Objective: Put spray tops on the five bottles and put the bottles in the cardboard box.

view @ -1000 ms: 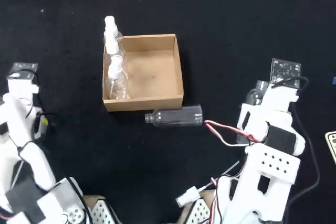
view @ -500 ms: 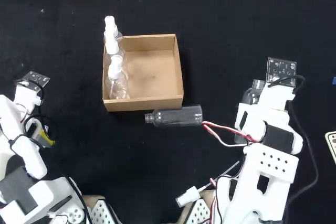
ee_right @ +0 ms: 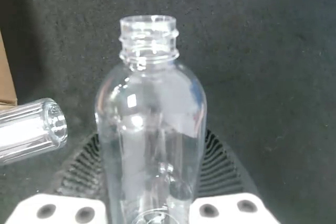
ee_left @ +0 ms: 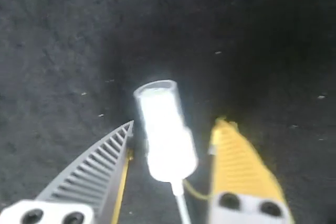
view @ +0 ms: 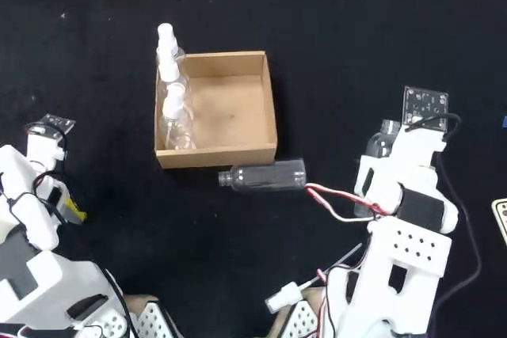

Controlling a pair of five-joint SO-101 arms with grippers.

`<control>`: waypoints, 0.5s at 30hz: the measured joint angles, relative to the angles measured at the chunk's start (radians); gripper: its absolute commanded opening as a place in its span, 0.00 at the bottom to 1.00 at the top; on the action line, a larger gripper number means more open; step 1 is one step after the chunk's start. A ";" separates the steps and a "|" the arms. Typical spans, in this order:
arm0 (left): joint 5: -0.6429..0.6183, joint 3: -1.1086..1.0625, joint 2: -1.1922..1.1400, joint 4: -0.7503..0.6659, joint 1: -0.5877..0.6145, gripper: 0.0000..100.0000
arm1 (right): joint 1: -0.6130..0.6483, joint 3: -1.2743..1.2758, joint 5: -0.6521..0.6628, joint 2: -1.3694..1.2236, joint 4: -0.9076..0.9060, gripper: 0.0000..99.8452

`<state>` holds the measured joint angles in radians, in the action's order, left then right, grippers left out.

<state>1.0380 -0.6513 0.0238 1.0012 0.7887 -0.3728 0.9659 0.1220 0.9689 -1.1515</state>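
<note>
Far left, the left gripper (ee_left: 172, 129) has its ribbed grey and yellow jaws well open around a white plastic spray top (ee_left: 165, 132), dip tube trailing, lying on the black cloth table (view: 95, 53). Moving along, the shallow brown cardboard box (view: 270, 108) sits mid-table, with three capped clear bottles (view: 176, 120) standing along its left wall. Just in front of the box lies a clear uncapped plastic bottle (view: 265, 176), neck pointing left. Down by the arm bases, a second white spray top (view: 287, 297) lies loose. Over on the right, the right gripper (ee_right: 152, 182) clasps an upright clear open-necked bottle (ee_right: 152, 124) round its body, well apart from the box.
</note>
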 measured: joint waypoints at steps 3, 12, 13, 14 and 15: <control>0.000 0.000 0.000 0.011 -0.002 0.06 | 0.000 0.000 0.000 0.000 0.000 0.01; -0.003 0.178 0.071 0.241 0.002 0.03 | 0.000 0.000 0.000 0.000 0.000 0.01; -0.015 0.199 0.084 0.249 0.002 0.03 | 0.000 0.000 0.000 0.000 0.000 0.01; -0.037 0.219 0.098 0.258 0.003 0.03 | 0.000 -0.003 0.000 0.000 0.000 0.01; -0.058 0.235 0.110 0.258 0.005 0.03 | 0.003 -0.012 0.000 0.000 0.000 0.01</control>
<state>0.9797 -0.4166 0.1343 1.2589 0.7933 -0.3698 0.9536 0.1220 0.9689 -1.1515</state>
